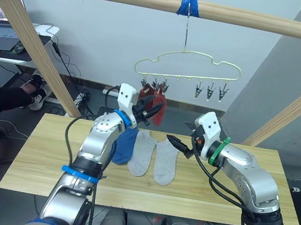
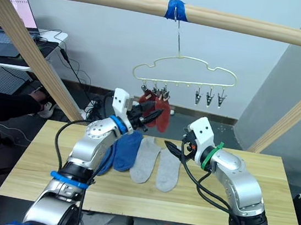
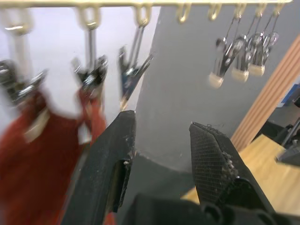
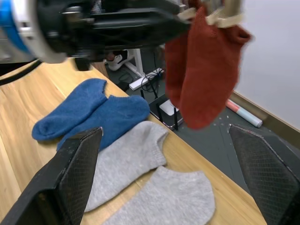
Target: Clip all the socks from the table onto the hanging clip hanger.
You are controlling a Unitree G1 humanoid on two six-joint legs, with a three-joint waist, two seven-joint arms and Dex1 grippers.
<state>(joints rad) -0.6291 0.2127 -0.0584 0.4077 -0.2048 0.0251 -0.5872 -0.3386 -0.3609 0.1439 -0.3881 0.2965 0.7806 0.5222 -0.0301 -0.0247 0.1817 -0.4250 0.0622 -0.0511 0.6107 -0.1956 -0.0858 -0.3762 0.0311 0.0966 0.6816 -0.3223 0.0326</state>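
Pale wooden planks make up the surface (image 1: 33,163), and on it, near centre, lie two grey socks (image 1: 154,156) with two blue socks (image 2: 126,151) touching them at 9 o'clock. Just beyond, the right hand (image 1: 178,145) hovers empty with fingers spread wide over the grey pair. Higher, the left hand (image 2: 151,116) is raised, empty and narrowly parted, beside two rust-red socks (image 2: 159,111) already clipped at the 9 o'clock end of the yellow-green clip hanger (image 1: 187,67). Three clips look free (the third one (image 3: 131,75) sits nearest). For the next step, I'd grip a sock by its cuff so the edge feeds cleanly into a clip.
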